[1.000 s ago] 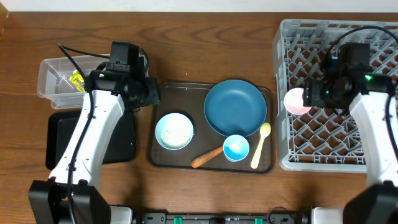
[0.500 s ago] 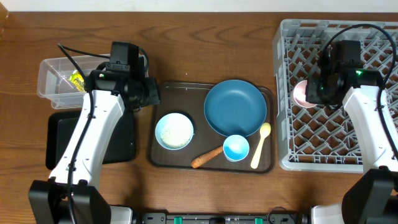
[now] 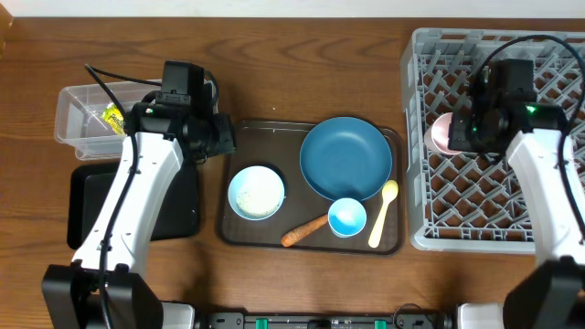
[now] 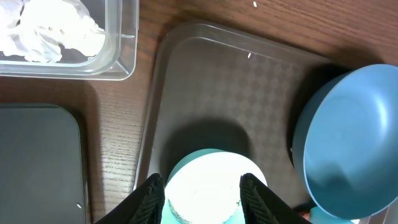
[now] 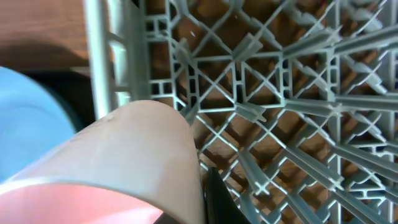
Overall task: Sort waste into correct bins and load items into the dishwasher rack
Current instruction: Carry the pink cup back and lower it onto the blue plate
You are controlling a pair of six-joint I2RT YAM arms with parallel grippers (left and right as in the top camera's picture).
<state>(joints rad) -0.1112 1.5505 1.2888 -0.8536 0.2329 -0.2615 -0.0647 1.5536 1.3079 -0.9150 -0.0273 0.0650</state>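
As it belonged there, the right end effector held the pink cup clamped inside the dishwasher rack. The left end effector hovered, fingers partly open, behind and left of the bowl, likely its next pick.

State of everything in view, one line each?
pink cup: tilted, gripped at the rack's left side
right gripper: shut on pink cup
left gripper: partly open, behind and left of bowl
bowl: upright on brown tray, white bits inside
blue cup: upright on tray
plate: flat on tray
clear tub: holds paper and wrapper
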